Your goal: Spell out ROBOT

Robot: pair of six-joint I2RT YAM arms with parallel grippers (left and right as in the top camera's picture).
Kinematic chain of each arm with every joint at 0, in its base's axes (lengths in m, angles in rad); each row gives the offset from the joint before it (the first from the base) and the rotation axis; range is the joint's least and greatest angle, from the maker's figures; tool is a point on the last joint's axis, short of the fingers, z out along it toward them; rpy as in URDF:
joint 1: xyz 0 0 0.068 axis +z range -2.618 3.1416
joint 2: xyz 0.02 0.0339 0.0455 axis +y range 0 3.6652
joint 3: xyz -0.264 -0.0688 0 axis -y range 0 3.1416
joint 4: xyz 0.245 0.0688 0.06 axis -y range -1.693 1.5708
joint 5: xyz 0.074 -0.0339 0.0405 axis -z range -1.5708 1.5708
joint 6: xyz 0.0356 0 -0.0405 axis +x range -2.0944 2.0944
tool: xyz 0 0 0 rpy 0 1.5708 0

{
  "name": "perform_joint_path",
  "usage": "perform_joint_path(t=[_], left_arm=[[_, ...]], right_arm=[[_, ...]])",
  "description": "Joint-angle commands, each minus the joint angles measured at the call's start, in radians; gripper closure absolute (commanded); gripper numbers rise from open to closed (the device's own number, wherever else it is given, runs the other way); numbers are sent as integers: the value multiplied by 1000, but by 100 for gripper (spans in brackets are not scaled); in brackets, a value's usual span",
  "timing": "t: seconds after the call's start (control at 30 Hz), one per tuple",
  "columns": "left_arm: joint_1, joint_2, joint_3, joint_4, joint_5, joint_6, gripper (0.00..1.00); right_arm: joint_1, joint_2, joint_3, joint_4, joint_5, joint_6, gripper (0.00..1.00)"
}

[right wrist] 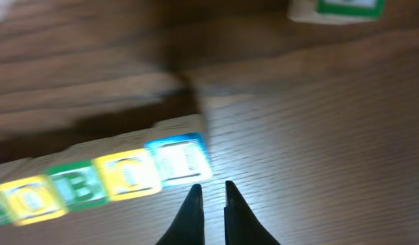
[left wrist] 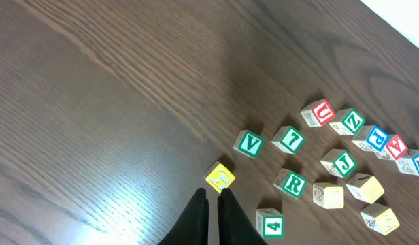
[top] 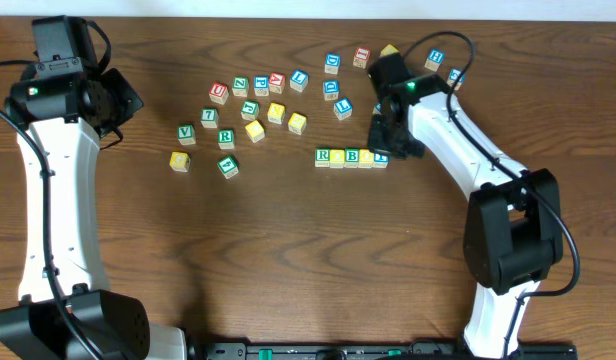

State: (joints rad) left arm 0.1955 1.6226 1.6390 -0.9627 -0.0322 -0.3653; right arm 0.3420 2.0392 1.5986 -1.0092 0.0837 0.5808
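dark wood table (top: 288, 250), five cubes (top: 351, 157) in row

– What is under it all?
– A dark brown wood-grain desk (top: 288, 260). It fills nearly every view, and in the overhead view its grain runs left to right.
– Anything past its edge?
– A pale white strip (top: 288, 5) along the top of the overhead frame, and again in the upper right corner of the left wrist view. Wall or floor, I cannot tell.
– And the light?
– A soft white sheen (left wrist: 121, 204) on the wood, lower left of the left wrist view.
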Motion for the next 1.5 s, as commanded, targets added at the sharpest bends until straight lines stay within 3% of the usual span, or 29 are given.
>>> perform_joint_path(t=[0.0, 0.57, 1.47], left_arm=[[2, -2, -1, -1, -3, 13, 92], [2, -2, -1, -2, -3, 13, 92], [2, -2, -1, -2, -3, 13, 92]], right_arm=[[-31, 11, -48, 23, 15, 19, 94], [-53, 11, -186, 231, -24, -74, 92], [-53, 11, -188, 282, -53, -134, 91]])
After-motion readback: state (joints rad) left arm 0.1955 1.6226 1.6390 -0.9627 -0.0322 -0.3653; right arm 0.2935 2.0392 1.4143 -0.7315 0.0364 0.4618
